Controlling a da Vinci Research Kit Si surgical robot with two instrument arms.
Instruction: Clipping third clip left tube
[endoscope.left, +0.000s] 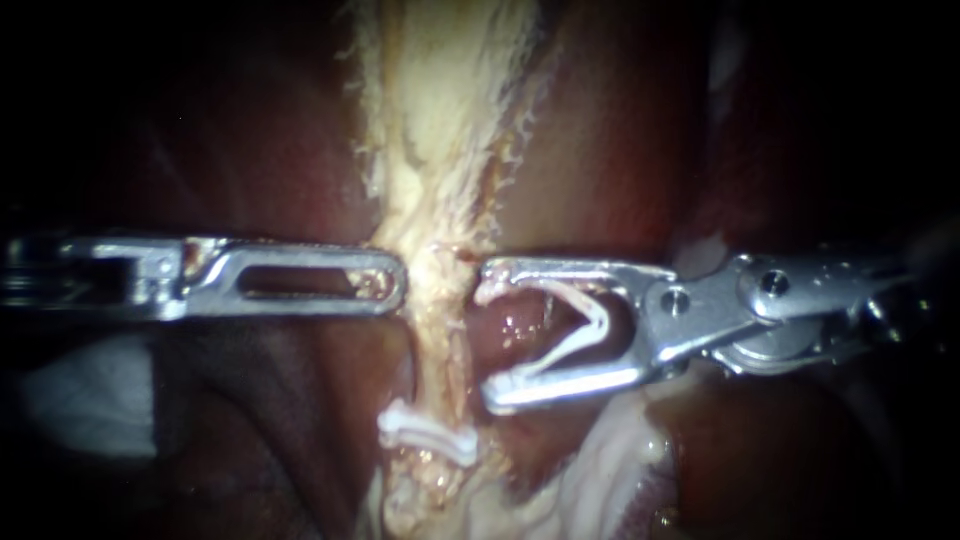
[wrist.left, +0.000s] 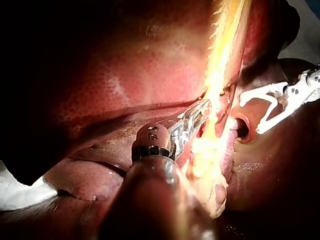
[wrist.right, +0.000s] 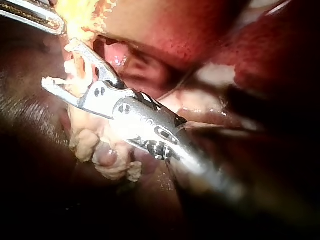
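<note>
Holding an open white clip (endoscope.left: 597, 318), end effector of right instrument (endoscope.left: 488, 333) beside the tube (endoscope.left: 440, 300), left instrument (endoscope.left: 398, 281) touching it

Pale yellow tube (endoscope.left: 440, 300), white clip (endoscope.left: 560, 345), silver right instrument (endoscope.left: 492, 335), dark red, perhaps speckled liver (wrist.left: 165, 65).

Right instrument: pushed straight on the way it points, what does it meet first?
Probably the pale tube, just ahead of the right instrument, whose jaws carry a loaded clip; depth is unclear.
</note>
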